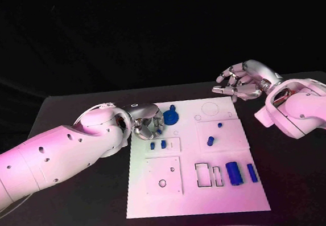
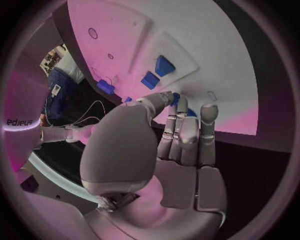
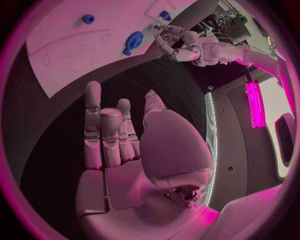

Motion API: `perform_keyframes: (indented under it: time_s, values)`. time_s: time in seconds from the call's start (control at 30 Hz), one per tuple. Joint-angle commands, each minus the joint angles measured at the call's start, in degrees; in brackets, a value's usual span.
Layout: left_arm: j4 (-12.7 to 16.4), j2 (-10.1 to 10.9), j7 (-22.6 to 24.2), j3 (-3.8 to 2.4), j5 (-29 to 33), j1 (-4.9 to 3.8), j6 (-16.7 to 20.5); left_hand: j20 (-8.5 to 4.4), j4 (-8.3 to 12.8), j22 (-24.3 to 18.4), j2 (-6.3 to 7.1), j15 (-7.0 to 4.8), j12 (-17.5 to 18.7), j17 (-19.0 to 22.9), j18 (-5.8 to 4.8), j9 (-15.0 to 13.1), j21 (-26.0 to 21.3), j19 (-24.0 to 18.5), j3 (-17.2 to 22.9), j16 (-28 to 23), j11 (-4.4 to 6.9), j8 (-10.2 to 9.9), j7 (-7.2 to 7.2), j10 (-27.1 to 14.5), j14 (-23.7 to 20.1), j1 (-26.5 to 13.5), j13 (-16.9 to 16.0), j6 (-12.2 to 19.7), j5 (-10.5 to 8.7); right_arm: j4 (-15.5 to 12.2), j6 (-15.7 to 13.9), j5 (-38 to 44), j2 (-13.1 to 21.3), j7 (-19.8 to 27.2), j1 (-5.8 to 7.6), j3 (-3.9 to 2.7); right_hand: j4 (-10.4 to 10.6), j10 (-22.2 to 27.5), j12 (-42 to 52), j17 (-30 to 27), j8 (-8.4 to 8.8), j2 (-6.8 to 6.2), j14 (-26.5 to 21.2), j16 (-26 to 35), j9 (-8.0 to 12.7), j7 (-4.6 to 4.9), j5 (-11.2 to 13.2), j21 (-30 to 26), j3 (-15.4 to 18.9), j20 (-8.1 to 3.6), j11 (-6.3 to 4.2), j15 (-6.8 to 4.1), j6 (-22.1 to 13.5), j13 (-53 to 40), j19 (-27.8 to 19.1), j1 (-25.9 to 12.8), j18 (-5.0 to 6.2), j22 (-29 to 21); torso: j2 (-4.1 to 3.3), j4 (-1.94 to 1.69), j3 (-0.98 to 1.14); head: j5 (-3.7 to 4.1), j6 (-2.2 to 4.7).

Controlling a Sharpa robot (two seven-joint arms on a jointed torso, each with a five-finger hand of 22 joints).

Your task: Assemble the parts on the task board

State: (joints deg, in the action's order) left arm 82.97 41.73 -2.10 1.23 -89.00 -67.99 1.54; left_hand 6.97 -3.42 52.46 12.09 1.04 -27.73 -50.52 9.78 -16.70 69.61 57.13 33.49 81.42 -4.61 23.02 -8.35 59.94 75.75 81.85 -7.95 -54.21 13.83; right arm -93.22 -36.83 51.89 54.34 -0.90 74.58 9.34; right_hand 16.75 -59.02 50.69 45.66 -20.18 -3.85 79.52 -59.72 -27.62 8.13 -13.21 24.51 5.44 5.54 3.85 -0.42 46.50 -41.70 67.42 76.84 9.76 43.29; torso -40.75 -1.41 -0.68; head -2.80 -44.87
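The white task board (image 1: 194, 200) lies in the middle of the black table. My left hand (image 1: 143, 121) hovers at its far left corner, fingers pointing down beside a round blue part (image 1: 170, 116) and apart from it; a small blue part shows between its thumb and fingertip. In the left wrist view the left hand (image 2: 169, 150) has its fingers stretched over the board (image 2: 206, 40), and a bit of blue (image 2: 177, 96) shows behind the fingertips. My right hand (image 1: 240, 81) hangs over the table beyond the board's far right corner, fingers apart and empty. The right wrist view shows the right hand (image 3: 125, 160) the same way.
Two small blue parts (image 1: 158, 145) sit in a recess left of centre, and another (image 1: 210, 140) lies to their right. A long blue cylinder (image 1: 233, 172) and a thin blue bar (image 1: 252, 172) lie near the right edge, beside two rectangular slots (image 1: 203, 174).
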Motion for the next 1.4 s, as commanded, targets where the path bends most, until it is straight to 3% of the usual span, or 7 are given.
perform_keyframes:
  time_s: [0.03,0.73,1.4]
  values:
    - [0.0,-0.2,0.2,0.14,0.3,0.10,-1.4,0.04,0.0,0.0,-0.02,-0.26,0.3,-0.1,-0.86,0.1,-0.3,-0.3,-0.4,0.2,0.11,-0.3,0.15,0.3,0.3,-0.6,0.0,0.1,-0.37,-0.1,-0.1,0.4,0.0,0.4,-0.03,-0.01,0.0,0.3,-0.4,-0.1,-0.28,0.18,-0.5,0.2,0.1,0.25,0.2,-0.3,0.2,0.23,-0.15,-0.08,0.2,0.1,0.2,0.3,0.71,-0.1,0.00,-0.03,-0.01,0.01,-0.02]
    - [-0.2,-0.2,0.0,0.20,0.4,0.15,-0.4,0.10,-0.6,-0.7,0.50,0.01,1.5,0.6,-0.79,0.3,-1.0,-0.6,-1.0,0.1,-0.23,-1.6,-0.06,-0.6,-0.1,-1.5,0.0,1.2,-0.29,0.0,-0.1,0.4,0.0,0.4,-0.03,-0.01,0.0,0.3,-0.4,-0.1,-0.36,0.18,-0.4,0.5,0.1,0.25,0.2,-0.6,0.3,0.22,-0.16,-0.09,0.2,0.3,0.3,0.3,0.71,-0.3,-0.01,-0.03,-0.02,-0.08,0.05]
    - [-0.2,-0.1,-0.4,0.20,0.7,0.21,0.0,0.68,-1.3,-1.2,1.28,0.90,3.8,3.0,-0.81,0.6,-1.6,-0.6,-1.2,-0.4,-1.30,-3.6,-0.07,-3.7,-1.3,-2.4,0.3,3.0,-0.24,0.0,-0.1,0.4,0.0,0.3,-0.03,-0.01,0.0,0.6,-0.6,-2.2,-0.35,-0.02,-1.2,2.7,0.2,0.39,0.1,-1.3,0.6,0.31,-0.01,0.04,-0.3,0.9,0.2,0.2,0.66,-0.8,0.00,0.00,0.00,-0.13,0.07]
